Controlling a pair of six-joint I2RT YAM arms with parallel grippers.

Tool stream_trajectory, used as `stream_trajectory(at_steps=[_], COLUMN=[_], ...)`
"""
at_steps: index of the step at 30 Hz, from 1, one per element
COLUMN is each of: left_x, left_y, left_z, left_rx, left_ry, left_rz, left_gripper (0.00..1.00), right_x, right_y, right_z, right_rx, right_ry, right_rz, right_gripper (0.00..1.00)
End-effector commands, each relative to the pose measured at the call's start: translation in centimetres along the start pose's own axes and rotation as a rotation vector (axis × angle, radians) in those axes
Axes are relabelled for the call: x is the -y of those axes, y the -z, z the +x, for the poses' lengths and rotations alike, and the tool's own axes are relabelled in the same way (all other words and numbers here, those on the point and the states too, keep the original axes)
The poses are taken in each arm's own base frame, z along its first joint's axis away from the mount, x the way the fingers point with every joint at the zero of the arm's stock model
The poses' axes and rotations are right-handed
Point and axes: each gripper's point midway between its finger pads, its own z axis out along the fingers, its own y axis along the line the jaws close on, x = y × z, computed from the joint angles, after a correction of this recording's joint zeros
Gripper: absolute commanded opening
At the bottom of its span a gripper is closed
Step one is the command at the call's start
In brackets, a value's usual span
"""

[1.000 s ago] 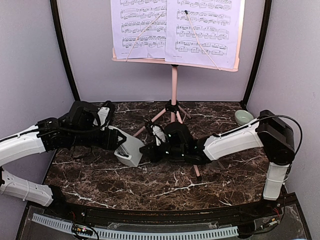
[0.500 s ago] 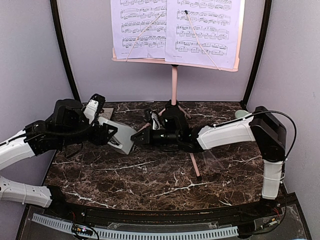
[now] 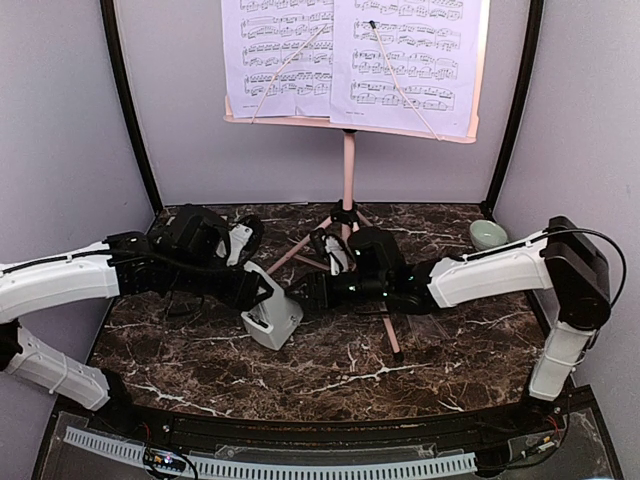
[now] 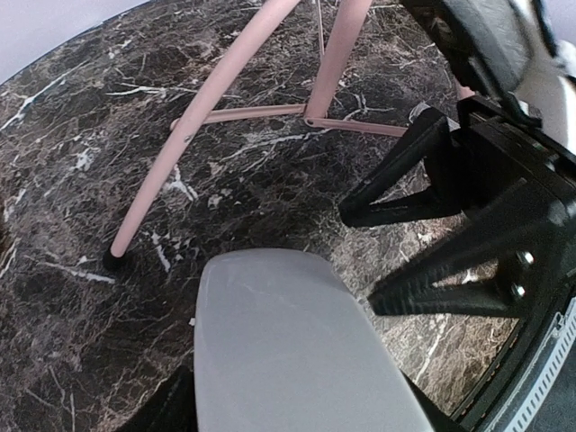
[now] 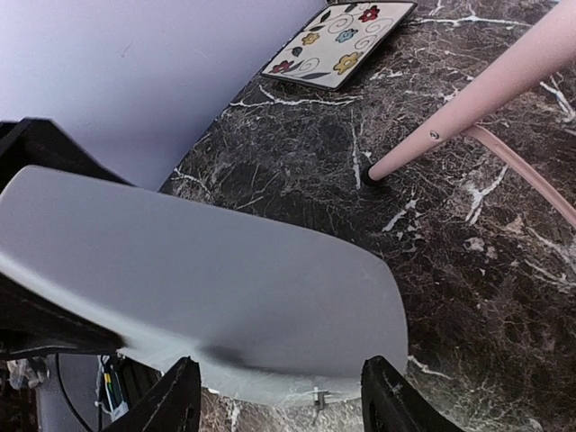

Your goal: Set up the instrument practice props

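With your left gripper (image 3: 256, 290) clamped on the metronome (image 3: 272, 318), centre the spread-open right gripper (image 5: 283, 387) before squeezing.

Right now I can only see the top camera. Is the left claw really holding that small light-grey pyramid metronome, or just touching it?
Observer: The left wrist camera shows the small light-grey pyramid metronome filling the gap between the left claw's fingers, so it looks gripped.
Operator: Is the right claw grabbing it too?
Observer: Not yet. In that view the right claw is spread open, with its black fingers pointing at the metronome's side.
Operator: Is anything hidden from my camera?
Observer: Yes. The right wrist camera shows a floral-patterned square tile lying flat on the dark marble table, beyond the pink music stand's foot.
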Motion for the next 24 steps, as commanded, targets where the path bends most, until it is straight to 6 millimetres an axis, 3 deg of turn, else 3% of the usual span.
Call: stream_trajectory(at_steps=[1,7,12,13,16,20,21,24], left_x=[2.6,2.9,3.0,2.9,2.8,2.8,2.8,2.2], left_y=[-0.7,-3.1,-4.8,-5.0,-5.1,-3.6,-3.0,-1.2], left_z=[-4.7,-4.6,-4.1,-3.9,-3.9,-5.3,-5.7,-6.0], left_rx=[0.074,0.003,-0.054,-0.063,-0.07,-0.008,0.013,0.072], left_ry=[-0.011,-0.037,-0.035,-0.03,-0.015,0.005,0.007,0.016], left_rz=[0.09,0.073,0.063,0.058,0.048,0.054,0.056,0.046], left_gripper=[0.06,0.09,0.2,0.25,0.58,0.93,0.98,0.99], right_x=[-0.6,-0.7,-0.4,-0.3,-0.2,-0.2,-0.2,-0.3], right_y=[2.0,4.1,4.6,4.6,4.6,4.7,4.7,4.7], right_z=[-0.1,-1.1,-1.2,-1.1,-1.2,-1.5,-1.5,-1.6], right_rx=[0.016,0.045,0.042,0.041,0.033,0.031,0.031,0.03], right_ry=[0.085,0.115,0.136,0.14,0.153,0.163,0.166,0.169], right_rz=[0.023,0.071,0.101,0.102,0.114,0.127,0.128,0.131], right_gripper=[0.63,0.69,0.72,0.72,0.72,0.72,0.72,0.72])
